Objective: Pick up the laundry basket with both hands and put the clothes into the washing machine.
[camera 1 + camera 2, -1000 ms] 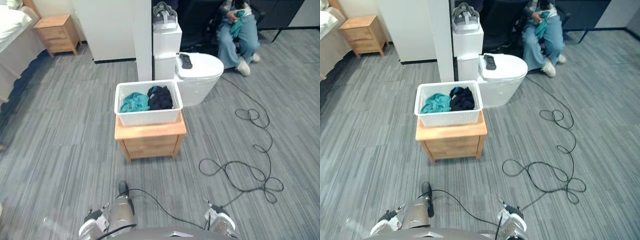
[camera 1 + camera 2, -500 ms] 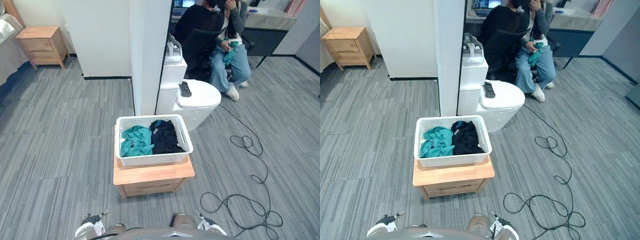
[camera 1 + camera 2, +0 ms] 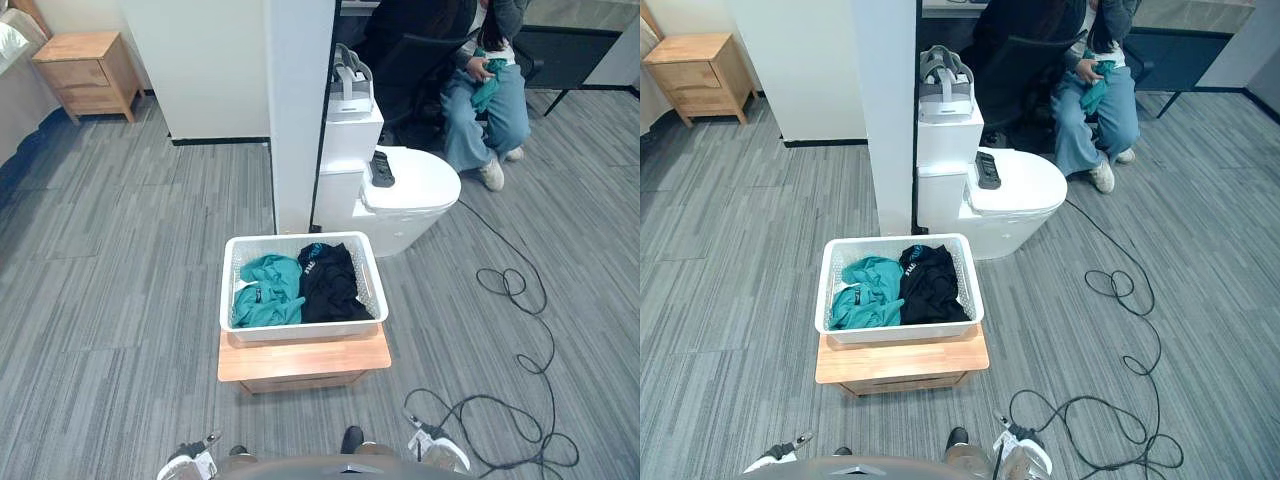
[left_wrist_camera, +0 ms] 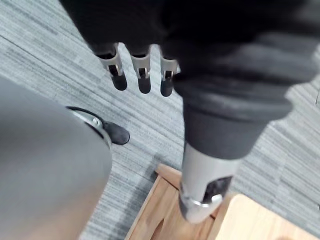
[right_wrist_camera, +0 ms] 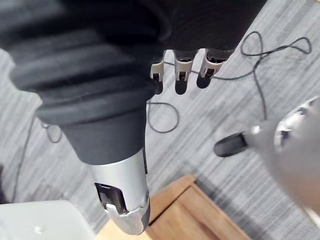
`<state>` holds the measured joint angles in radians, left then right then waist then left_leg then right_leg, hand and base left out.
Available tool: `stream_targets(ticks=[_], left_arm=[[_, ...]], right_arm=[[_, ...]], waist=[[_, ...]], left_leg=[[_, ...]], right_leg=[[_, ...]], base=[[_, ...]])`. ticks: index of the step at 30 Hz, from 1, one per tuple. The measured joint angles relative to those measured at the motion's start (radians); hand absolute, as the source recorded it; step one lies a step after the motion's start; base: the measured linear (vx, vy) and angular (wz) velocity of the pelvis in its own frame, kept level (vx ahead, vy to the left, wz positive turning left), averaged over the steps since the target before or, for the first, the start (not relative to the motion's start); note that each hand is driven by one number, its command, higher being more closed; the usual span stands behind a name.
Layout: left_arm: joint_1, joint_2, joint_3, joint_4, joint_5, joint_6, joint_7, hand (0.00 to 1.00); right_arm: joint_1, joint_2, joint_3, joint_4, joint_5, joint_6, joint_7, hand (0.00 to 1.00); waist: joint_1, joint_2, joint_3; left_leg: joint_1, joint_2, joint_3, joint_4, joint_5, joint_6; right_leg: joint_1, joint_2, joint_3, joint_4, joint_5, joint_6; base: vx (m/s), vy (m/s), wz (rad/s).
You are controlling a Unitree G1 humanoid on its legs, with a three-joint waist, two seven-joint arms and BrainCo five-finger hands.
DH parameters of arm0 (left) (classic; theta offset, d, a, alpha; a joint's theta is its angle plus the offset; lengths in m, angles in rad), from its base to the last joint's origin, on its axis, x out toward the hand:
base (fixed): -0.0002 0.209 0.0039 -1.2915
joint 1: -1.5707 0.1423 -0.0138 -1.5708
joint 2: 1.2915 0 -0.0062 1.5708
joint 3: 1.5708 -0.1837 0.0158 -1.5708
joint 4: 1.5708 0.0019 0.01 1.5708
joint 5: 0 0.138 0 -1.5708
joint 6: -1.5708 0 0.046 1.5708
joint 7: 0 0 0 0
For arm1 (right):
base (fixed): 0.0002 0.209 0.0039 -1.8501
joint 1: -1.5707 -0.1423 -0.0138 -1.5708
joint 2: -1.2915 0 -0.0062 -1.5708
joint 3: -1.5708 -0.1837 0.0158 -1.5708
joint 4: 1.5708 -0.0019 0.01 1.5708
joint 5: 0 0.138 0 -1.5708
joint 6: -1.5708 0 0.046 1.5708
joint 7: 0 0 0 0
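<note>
Both my hands hang empty, on the near side of the basket.
My left hand [image 4: 144,80] and right hand [image 5: 181,80] point down at striped grey carpet [image 3: 100,300], silver fingers straight, loosely spread, gripping nothing. Farther off, the white perforated rectangular laundry basket [image 3: 300,330] sits on a low wooden stand [image 3: 300,362], crumpled teal cloth [image 3: 265,295] left, black cloth [image 3: 328,285] right.

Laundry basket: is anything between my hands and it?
Nothing visible. The laundry basket sits on the wooden bedside cabinet straight ahead, with open floor at both sides. The left hand and right hand hang open, low near the cabinet, holding nothing.
</note>
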<state>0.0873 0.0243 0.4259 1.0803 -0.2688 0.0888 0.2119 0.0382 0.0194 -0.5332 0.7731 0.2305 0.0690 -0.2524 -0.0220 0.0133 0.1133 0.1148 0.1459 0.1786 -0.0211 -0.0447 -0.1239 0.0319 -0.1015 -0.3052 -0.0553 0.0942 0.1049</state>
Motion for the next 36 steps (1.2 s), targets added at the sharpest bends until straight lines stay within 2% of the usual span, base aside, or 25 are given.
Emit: stream_targets(ticks=[3, 6, 9, 12, 14, 16, 19, 24, 26, 28, 29, 36], left_arm=[[0.019, 0.023, 0.086, -0.028, -0.031, 0.001, 0.01, 0.0], [0.035, 0.043, 0.097, -0.115, -0.034, 0.001, 0.017, 0.0], [0.06, 0.072, 0.095, -0.299, -0.034, -0.006, 0.001, 0.0], [0.058, 0.14, 0.055, -0.482, -0.033, -0.024, -0.024, 0.0], [0.045, 0.164, 0.034, -0.517, -0.031, -0.031, -0.033, 0.0], [-0.01, 0.201, -0.003, -0.532, -0.026, -0.033, -0.045, 0.0], [-0.054, 0.221, -0.065, -0.591, -0.021, -0.033, -0.045, 0.0], [-0.162, 0.246, -0.162, -0.633, -0.021, -0.033, -0.053, 0.0], [-0.246, 0.273, -0.223, -0.594, -0.022, -0.033, -0.055, 0.0], [-0.31, 0.279, -0.251, -0.555, -0.024, -0.033, -0.054, 0.0], [-0.343, 0.279, -0.265, -0.537, -0.025, -0.033, -0.053, 0.0], [-0.473, 0.28, -0.285, -0.457, -0.075, -0.031, -0.033, 0.0]], right_arm=[[0.011, 0.003, -0.03, -0.228, -0.002, 0.0, -0.024, 0.0], [0.018, -0.007, -0.064, -0.344, -0.004, -0.003, -0.058, 0.0], [0.018, -0.034, -0.075, -0.458, -0.047, -0.006, -0.061, 0.0], [0.005, -0.075, -0.067, -0.523, -0.074, -0.008, -0.056, 0.0], [-0.012, -0.093, -0.052, -0.525, -0.08, -0.01, -0.054, 0.0], [-0.038, -0.147, 0.002, -0.524, -0.08, -0.003, -0.044, 0.0], [-0.116, -0.206, 0.065, -0.524, -0.082, 0.003, -0.016, 0.0], [-0.315, -0.37, 0.206, -0.472, -0.102, 0.015, 0.022, 0.0], [-0.451, -0.446, 0.279, -0.38, -0.103, 0.025, 0.032, 0.0], [-0.55, -0.48, 0.325, -0.323, -0.102, 0.026, 0.033, 0.0], [-0.605, -0.49, 0.348, -0.295, -0.102, 0.028, 0.033, 0.0], [-0.79, -0.53, 0.455, -0.242, -0.103, 0.062, 0.033, 0.0]], waist=[[-0.012, 0.01, 0.005], [-0.012, 0.017, 0.008], [-0.013, 0.031, 0.016], [-0.012, 0.05, 0.015], [-0.013, 0.057, 0.018], [-0.016, 0.07, 0.027], [-0.017, 0.07, 0.028], [-0.018, 0.069, 0.058], [-0.016, 0.07, 0.095], [-0.015, 0.072, 0.135], [-0.013, 0.074, 0.167], [-0.011, 0.085, 0.268]], left_leg=[[-0.012, -0.005, 0.023, 0.0, -0.003, 0.002], [-0.018, -0.001, 0.029, 0.0, -0.006, 0.002], [-0.027, 0.001, 0.035, 0.002, -0.01, 0.001], [-0.043, -0.001, 0.043, 0.003, -0.018, -0.001], [-0.046, -0.004, 0.045, 0.003, -0.017, 0.0], [-0.046, -0.006, 0.046, 0.002, -0.014, 0.003], [-0.062, -0.011, 0.057, 0.006, -0.014, 0.004], [-0.096, -0.025, 0.061, 0.024, -0.009, 0.012], [-0.133, -0.032, 0.048, 0.044, -0.003, 0.02], [-0.169, -0.038, 0.042, 0.063, 0.002, 0.026], [-0.19, -0.04, 0.04, 0.079, 0.004, 0.029], [-0.314, -0.045, 0.039, 0.141, 0.016, 0.036]], right_leg=[[-0.017, 0.001, 0.024, -0.026, 0.022, 0.001], [-0.028, 0.003, 0.029, -0.028, 0.025, 0.001], [-0.036, 0.004, 0.032, -0.033, 0.031, -0.001], [-0.057, 0.004, 0.043, -0.033, 0.034, -0.004], [-0.069, 0.002, 0.045, -0.033, 0.041, 0.0], [-0.072, 0.0, 0.047, -0.026, 0.05, 0.001], [-0.093, -0.001, 0.067, -0.026, 0.056, -0.002], [-0.117, -0.017, 0.073, -0.026, 0.073, -0.012], [-0.143, -0.026, 0.07, -0.026, 0.091, -0.017], [-0.169, -0.034, 0.071, -0.026, 0.106, -0.02], [-0.18, -0.037, 0.071, -0.025, 0.116, -0.022], [-0.288, -0.05, 0.084, -0.009, 0.152, -0.027]], base=[[-0.04, 0.006, -0.23], [-0.06, -0.014, -0.07], [-0.07, -0.011, -0.05], [-0.07, -0.008, -0.15], [0.0, -0.006, -0.06], [0.03, -0.001, -0.05], [0.0, 0.001, -0.12], [-0.03, 0.0, -0.01], [-0.11, -0.003, 0.11], [-0.14, -0.002, 0.09], [-0.16, -0.001, 0.05], [-0.12, -0.007, 0.0]])
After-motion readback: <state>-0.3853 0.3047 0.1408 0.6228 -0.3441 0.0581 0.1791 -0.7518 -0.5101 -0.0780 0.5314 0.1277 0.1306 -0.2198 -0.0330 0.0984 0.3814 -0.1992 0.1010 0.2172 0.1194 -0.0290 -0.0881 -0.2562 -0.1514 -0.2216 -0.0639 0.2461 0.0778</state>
